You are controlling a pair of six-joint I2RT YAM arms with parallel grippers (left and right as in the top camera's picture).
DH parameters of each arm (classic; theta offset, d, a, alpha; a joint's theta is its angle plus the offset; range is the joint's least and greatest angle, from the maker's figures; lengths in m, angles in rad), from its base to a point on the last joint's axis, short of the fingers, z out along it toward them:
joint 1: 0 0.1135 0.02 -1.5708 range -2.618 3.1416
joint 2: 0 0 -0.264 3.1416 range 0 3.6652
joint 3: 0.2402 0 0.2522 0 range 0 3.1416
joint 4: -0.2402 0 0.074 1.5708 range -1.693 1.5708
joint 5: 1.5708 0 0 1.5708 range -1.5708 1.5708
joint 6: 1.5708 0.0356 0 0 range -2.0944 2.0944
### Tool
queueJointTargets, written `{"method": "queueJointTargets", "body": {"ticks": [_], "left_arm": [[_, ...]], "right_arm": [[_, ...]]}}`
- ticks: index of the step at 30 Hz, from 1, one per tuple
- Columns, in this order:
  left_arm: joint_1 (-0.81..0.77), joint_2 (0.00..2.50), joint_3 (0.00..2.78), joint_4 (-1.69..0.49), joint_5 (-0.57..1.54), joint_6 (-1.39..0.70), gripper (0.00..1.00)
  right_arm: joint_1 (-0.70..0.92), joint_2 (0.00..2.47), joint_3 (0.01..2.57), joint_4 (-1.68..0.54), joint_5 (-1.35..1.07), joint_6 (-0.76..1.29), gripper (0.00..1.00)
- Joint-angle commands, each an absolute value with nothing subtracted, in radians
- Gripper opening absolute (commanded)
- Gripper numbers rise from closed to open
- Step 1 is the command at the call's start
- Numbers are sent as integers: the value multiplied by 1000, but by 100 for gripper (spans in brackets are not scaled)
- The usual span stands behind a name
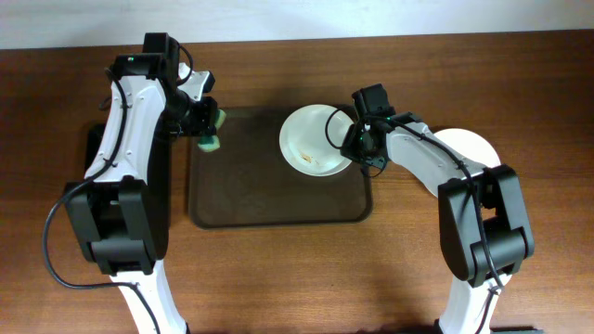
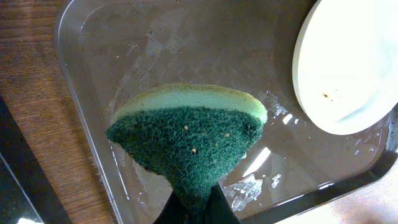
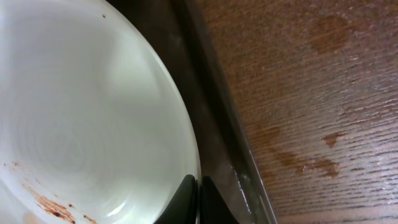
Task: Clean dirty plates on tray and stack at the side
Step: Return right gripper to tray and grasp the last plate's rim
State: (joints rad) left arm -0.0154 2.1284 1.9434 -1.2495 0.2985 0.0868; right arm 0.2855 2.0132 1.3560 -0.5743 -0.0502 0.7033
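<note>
pinching the rim of the dirty plate (image 1: 311, 139) with the right gripper (image 1: 351, 141), tips pressed together on the plate's right edge. seen from the right wrist as two dark tips meeting right at the white rim. orange-brown smears on the plate's inner face, low and left in the wrist view. sitting at the far right corner of the tray (image 1: 269, 199), overlapping the tray's back rim; cannot tell if lifted or resting. just past the plate's edge, tray rim, then wooden table (image 1: 371, 278) with a few darker stains.

clamped on a sponge (image 1: 211, 141) with the left gripper (image 1: 202, 125), jaws closed around its narrow end. green scouring side facing the wrist camera, paler foam layer behind, a few crumbs stuck in the scourer. held over the far left corner of the tray, well apart from the plate; lifted clear of the tray floor. wet streaks and droplets across the dark tray floor.

off to the right on the table, partly hidden behind the right arm: a second white plate (image 1: 469, 144), outside the tray. far left, under the left arm: edge of a black tray (image 1: 93, 148).
</note>
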Motion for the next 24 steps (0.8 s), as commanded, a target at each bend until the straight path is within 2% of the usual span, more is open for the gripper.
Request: {"method": "queueJointTargets", "body": {"ticks": [1, 8, 10, 11, 13, 14, 19, 24], "left_arm": [[-13, 2132, 1964, -1253, 299, 102, 1], [-13, 2132, 1964, -1249, 299, 102, 1], [-13, 2132, 1964, -1249, 299, 103, 1], [-13, 2132, 1964, -1249, 299, 103, 1], [-13, 2132, 1964, -1250, 299, 103, 1], [-13, 2132, 1964, -1249, 299, 103, 1], [-13, 2132, 1964, -1246, 299, 103, 1], [-13, 2132, 1964, -1246, 299, 102, 1]], "right_arm": [[322, 2023, 1362, -611, -56, 705, 4], [473, 2022, 1362, -716, -110, 704, 4], [498, 2019, 1364, -722, -136, 681, 9], [504, 2012, 1373, -722, -149, 636, 15], [490, 1991, 1440, -744, -150, 466, 37], [483, 1990, 1476, -765, -150, 411, 40], [437, 2004, 1693, -832, -150, 45, 46], [458, 2125, 1827, -875, -191, -187, 49]]}}
